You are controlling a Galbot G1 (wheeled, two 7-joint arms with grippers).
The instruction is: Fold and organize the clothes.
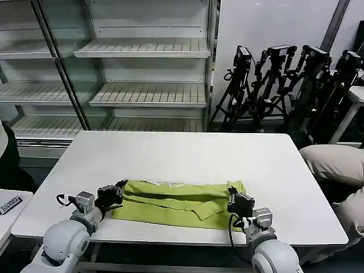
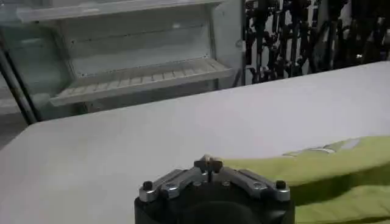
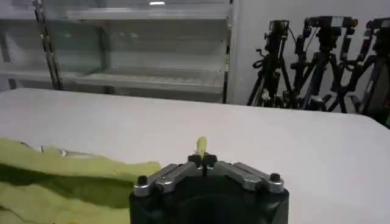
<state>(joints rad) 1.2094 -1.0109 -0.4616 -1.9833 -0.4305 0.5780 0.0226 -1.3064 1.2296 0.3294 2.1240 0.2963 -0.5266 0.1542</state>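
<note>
Shirt (image 1: 179,203) folded into a long strip near table's (image 1: 182,159) near edge. Left gripper (image 1: 118,193) pinching its left end, right gripper (image 1: 234,201) pinching its right end, fingers pressed together on fabric.

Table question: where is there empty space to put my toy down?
The table is bare behind the green shirt, out to its far edge by the shelves, and at both side edges. The front is crowded: left hand and right hand pinch the shirt's ends.

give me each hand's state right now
Left hand: shut on the shirt at its left end.
Right hand: shut on the shirt at its right end.
</note>
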